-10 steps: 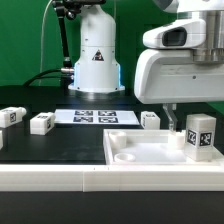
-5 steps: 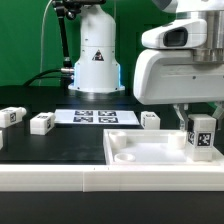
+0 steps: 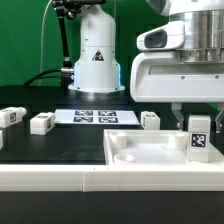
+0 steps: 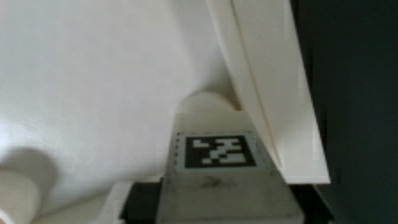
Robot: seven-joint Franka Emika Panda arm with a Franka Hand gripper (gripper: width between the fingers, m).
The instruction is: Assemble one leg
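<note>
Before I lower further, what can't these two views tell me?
- Gripper fingertips: visible on either side of the leg in the exterior view, but blurred at the wrist view's edge.
- Leg's lower end: hidden by the tray rim, so contact is unclear.
- Tray hole: not identifiable in the blurred wrist view.

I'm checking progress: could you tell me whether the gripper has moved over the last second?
Yes. The gripper has closed on the leg in the white tray.

**Leg gripped in the tray's corner**

Over the last second the gripper has closed on the leg, turning it a little. The leg's tagged face still sits against the white tray, near its front corner on the exterior view's right.
</note>
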